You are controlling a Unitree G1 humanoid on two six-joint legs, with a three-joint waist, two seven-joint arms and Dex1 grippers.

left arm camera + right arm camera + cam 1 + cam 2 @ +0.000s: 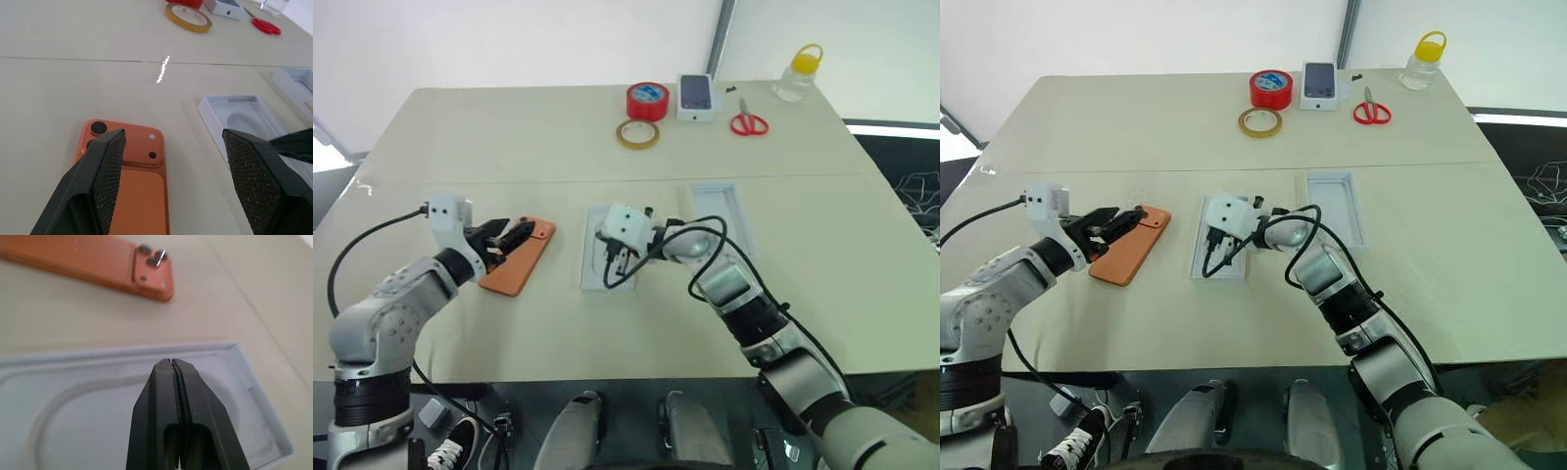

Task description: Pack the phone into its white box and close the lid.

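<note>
The orange phone [521, 257] lies flat on the table, back up, with its dark lenses [99, 128] at the far end. My left gripper [512, 238] hovers just over it, open; one finger [110, 171] is above the phone and nothing is gripped. My right gripper [171, 361] is shut and empty. It points down into a white tray with a rounded recess [594, 264]; I cannot tell whether this is the lid. The white box [724, 217], a shallow thin-walled tray, lies to the right of that tray.
At the table's far side are a red tape roll [647, 100], a yellowish tape ring [637, 134], a small white box printed with a dark phone [696, 96], red scissors [749, 123] and a clear bottle with a yellow cap [800, 73].
</note>
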